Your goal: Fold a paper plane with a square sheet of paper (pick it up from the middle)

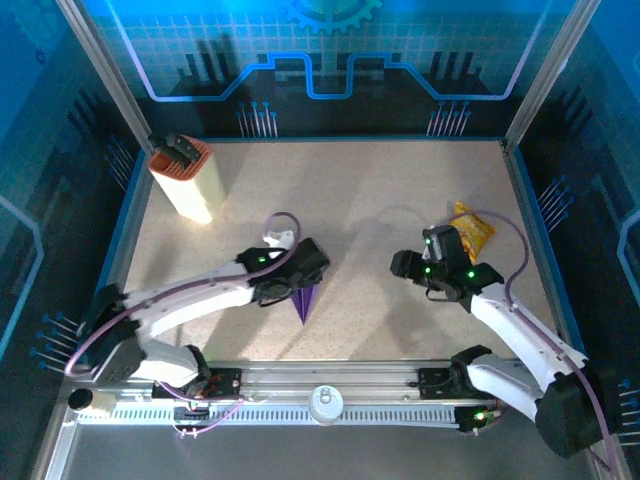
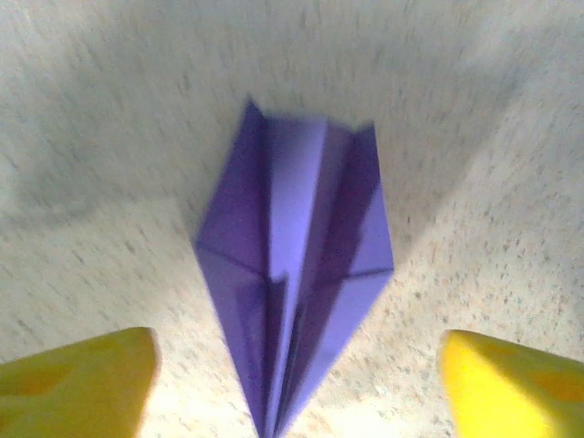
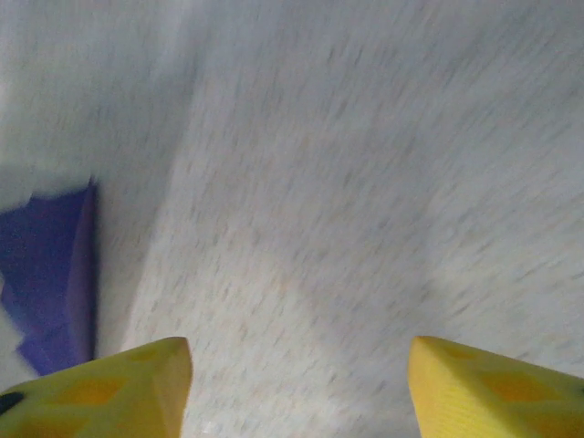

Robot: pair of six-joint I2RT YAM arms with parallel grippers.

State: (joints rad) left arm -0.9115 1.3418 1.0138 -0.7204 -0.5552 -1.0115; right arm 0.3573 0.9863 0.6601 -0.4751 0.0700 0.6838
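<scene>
Left end effector [image 2: 297,365] and right end effector [image 3: 297,351] gape empty; we should rise straight off the mid-frame paper plane [image 2: 292,301] without snagging it.

Dim blue-lit surround, table [image 1: 400,190] evenly bright from overhead, faint soft shadows, wrist views streaked with motion blur, paper plane [image 2: 292,274] soft-edged

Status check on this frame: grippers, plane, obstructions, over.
Left gripper open, over the paper plane. Right gripper open, holding nothing. Plane folded, lying on table. Snack packet and box apart from it.
</scene>
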